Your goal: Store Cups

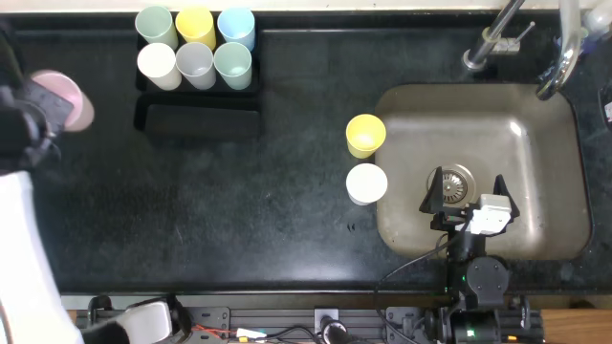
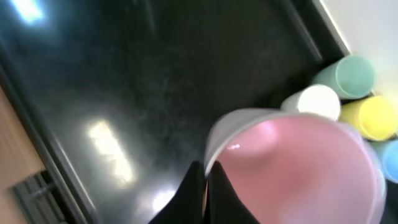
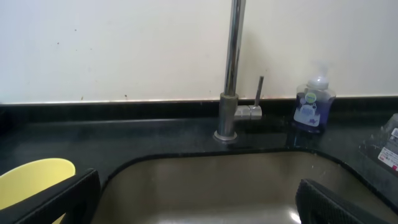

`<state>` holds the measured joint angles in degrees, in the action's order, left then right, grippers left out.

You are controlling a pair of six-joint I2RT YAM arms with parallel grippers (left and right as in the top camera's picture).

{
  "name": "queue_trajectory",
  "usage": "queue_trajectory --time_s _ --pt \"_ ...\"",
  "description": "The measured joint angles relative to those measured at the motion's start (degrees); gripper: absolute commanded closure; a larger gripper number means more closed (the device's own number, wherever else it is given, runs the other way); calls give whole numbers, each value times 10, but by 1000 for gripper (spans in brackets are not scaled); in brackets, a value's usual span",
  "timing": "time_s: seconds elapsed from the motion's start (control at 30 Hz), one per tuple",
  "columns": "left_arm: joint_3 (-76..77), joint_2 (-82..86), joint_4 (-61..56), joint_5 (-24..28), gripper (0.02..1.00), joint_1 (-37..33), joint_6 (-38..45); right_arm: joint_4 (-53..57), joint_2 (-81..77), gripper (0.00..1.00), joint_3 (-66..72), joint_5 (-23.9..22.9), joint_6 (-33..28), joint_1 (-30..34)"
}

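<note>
The left hand [image 2: 205, 183] is clamped on the rim of a pink cup [image 2: 298, 168], holding it at the far left of the worktop [image 1: 239, 220], just left of the black rack [image 1: 201, 119]; six cups [image 1: 196, 62] crowd the rack's far part; a yellow cup [image 1: 365, 134] and a white cup [image 1: 366, 183] stand close together just left of the sink [image 1: 545, 134]; the right hand [image 1: 468, 194] hangs over the sink basin, fingers spread wide and gripping nothing.
</note>
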<state>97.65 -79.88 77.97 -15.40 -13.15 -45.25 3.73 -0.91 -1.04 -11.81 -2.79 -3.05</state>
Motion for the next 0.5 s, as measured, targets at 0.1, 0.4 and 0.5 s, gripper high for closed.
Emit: queue_trajectory --time_s 0.1,0.4,0.5 --pt "-139 5 -114 52 982 -1 2 -1 0 3 0 0 0 0" --pt "-208 -67 -195 147 982 4 2 0 0 3 0 0 0 0" --pt "-208 -97 -216 150 982 5 2 0 0 3 0 0 0 0"
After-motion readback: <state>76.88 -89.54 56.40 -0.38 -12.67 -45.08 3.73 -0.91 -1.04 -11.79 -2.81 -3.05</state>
